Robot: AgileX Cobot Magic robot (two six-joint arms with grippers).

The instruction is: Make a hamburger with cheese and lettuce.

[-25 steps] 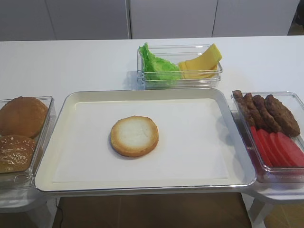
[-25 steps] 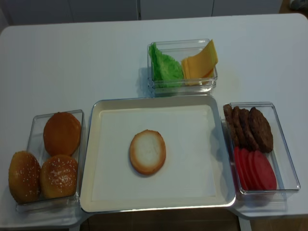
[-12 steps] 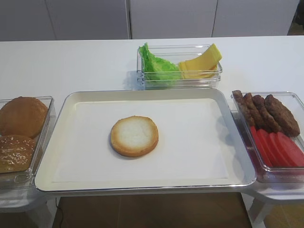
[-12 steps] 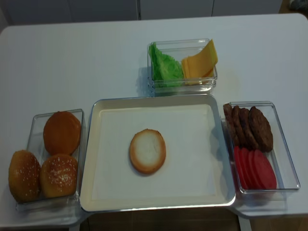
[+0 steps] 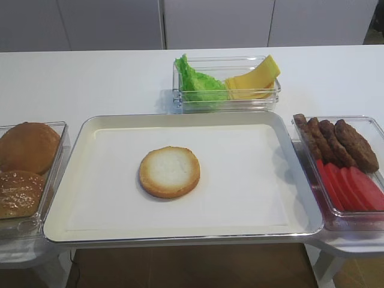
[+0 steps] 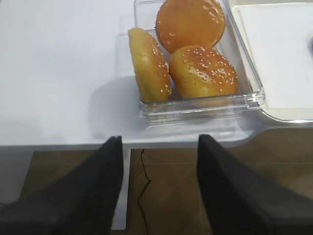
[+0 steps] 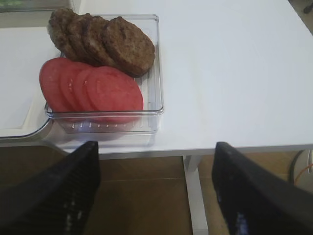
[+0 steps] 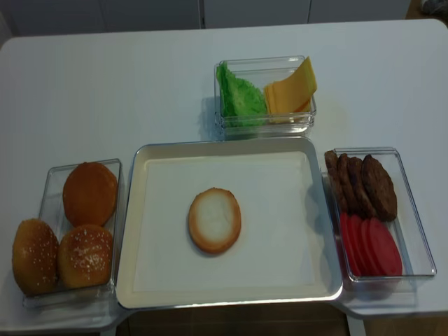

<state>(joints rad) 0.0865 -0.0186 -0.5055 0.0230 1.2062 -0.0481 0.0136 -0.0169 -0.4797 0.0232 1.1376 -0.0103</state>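
The hamburger bun half (image 5: 170, 171) (image 8: 214, 220) lies cut face up in the middle of the cream tray (image 5: 180, 119) (image 8: 224, 147). Behind the tray, one clear box holds the green lettuce (image 5: 198, 84) (image 8: 240, 96) on its left and the fanned yellow cheese (image 5: 255, 81) (image 8: 290, 91) on its right. Neither gripper shows in the high views. My left gripper (image 6: 160, 142) hangs open and empty off the table's front edge, in front of the bun box. My right gripper (image 7: 156, 147) is open and empty too, in front of the patty box.
A clear box of domed buns (image 6: 195, 49) (image 8: 70, 231) stands left of the tray. A clear box right of the tray holds brown patties (image 7: 102, 39) (image 8: 360, 185) and tomato slices (image 7: 90, 88) (image 8: 369, 246). The table's front edge (image 7: 234, 147) lies just ahead of both grippers.
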